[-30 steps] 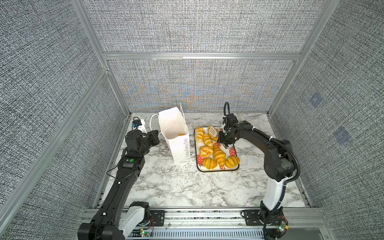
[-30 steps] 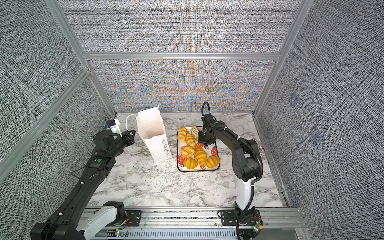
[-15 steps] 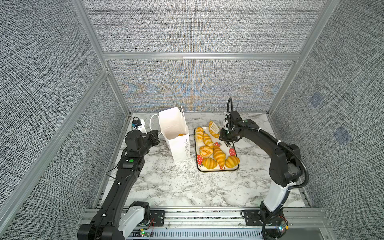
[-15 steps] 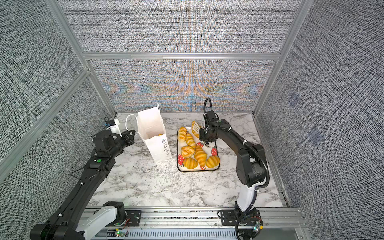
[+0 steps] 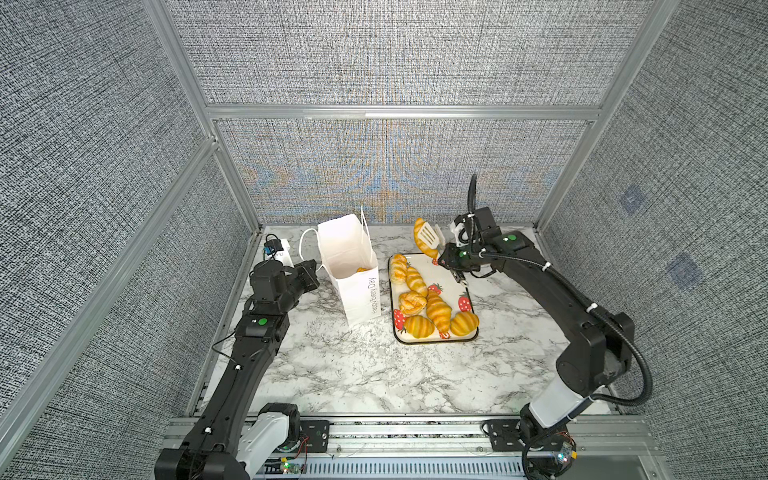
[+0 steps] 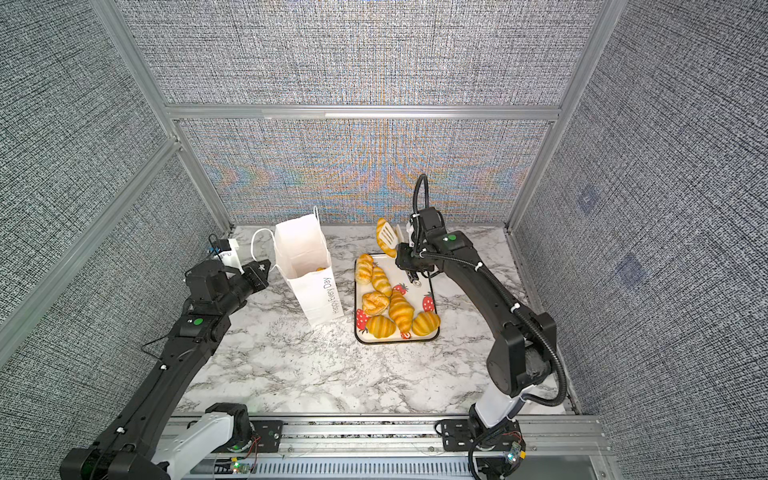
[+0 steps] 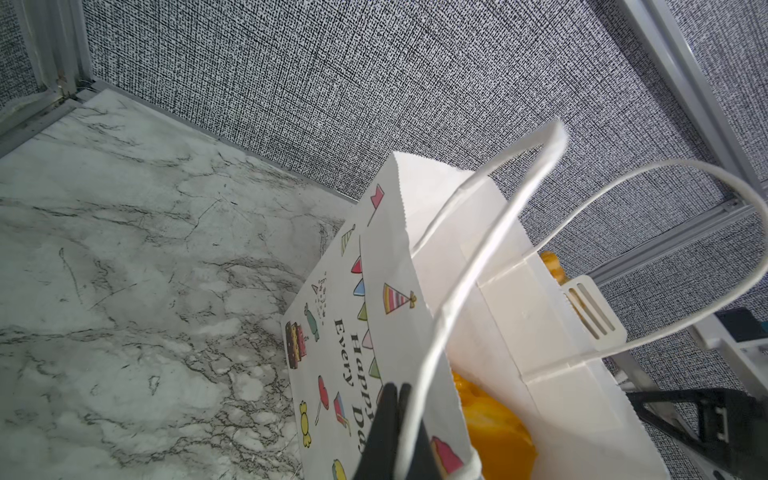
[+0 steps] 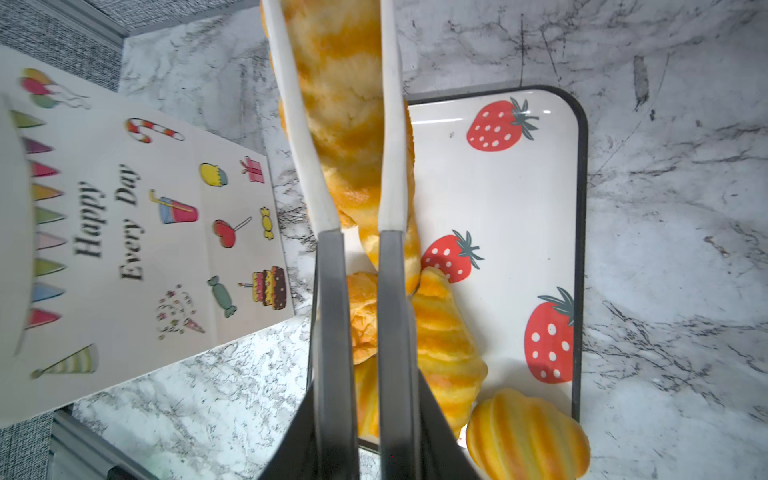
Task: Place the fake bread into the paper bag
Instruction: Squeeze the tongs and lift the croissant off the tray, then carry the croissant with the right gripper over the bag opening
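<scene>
The paper bag (image 5: 353,286) (image 6: 309,286) stands open left of the strawberry tray (image 5: 455,276), with one golden pastry (image 7: 494,432) inside. My left gripper (image 5: 312,269) (image 7: 395,399) is shut on the bag's white cord handle (image 7: 469,266) at its left rim. My right gripper (image 5: 444,255) (image 8: 365,399) is shut on white-tipped tongs (image 5: 428,236) (image 8: 328,291). The tongs pinch a croissant (image 5: 419,226) (image 8: 345,104) in the air over the tray's far end. Several more pieces of fake bread (image 5: 438,309) (image 6: 401,309) lie on the tray.
Grey fabric walls with aluminium posts close in the marble table (image 5: 374,374) on three sides. The left arm's wrist camera, with its white mount and cable (image 5: 277,248), sits behind the left gripper. A metal rail (image 5: 395,428) runs along the front edge.
The right arm has lifted the tongs and the croissant up off the tray's far end. The left arm and the bag have not moved.
</scene>
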You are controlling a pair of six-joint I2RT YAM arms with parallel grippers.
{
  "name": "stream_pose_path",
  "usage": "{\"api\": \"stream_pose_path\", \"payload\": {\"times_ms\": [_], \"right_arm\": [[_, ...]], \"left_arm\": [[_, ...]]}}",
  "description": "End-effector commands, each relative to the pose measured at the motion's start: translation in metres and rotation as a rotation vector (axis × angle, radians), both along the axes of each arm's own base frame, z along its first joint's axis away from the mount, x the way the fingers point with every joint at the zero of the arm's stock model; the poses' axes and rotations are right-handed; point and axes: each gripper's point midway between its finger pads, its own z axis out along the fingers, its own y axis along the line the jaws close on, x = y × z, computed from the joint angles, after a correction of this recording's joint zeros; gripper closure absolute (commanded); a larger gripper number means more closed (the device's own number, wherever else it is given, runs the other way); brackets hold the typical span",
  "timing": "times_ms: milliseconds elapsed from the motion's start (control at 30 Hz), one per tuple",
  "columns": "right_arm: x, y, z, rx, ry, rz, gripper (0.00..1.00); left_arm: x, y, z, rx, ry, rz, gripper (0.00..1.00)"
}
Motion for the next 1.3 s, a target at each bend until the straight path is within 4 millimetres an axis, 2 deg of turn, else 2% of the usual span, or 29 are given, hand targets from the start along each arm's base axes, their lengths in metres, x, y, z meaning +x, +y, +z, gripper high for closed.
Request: {"api": "stream_pose_path", "payload": {"times_ms": [0, 333, 467, 667, 967, 1267], "right_arm": [[-0.005, 0.010, 0.030, 0.033, -0.075, 0.026, 0.77], [-0.037, 0.045, 0.112, 0.117, -0.312, 0.131, 0.77], [-0.052, 0.060, 0.137, 0.145, -0.378, 0.189, 0.77], [-0.072, 0.081, 0.163, 0.180, -0.449, 0.265, 0.77], [-0.097, 0.112, 0.184, 0.210, -0.517, 0.371, 0.77], [-0.110, 0.145, 0.181, 0.186, -0.526, 0.450, 0.77]], "left_arm": [[-0.001, -0.001, 0.001, -0.002, 0.005, -0.007, 1.00], [-0.003, -0.003, 0.000, -0.011, 0.006, -0.015, 1.00], [-0.003, -0.002, 0.001, -0.011, 0.005, -0.014, 1.00], [-0.004, -0.003, 0.000, -0.013, 0.006, -0.016, 1.00], [-0.005, -0.003, 0.001, -0.014, 0.003, -0.017, 1.00], [-0.005, -0.003, 0.001, -0.014, 0.004, -0.016, 1.00]]}}
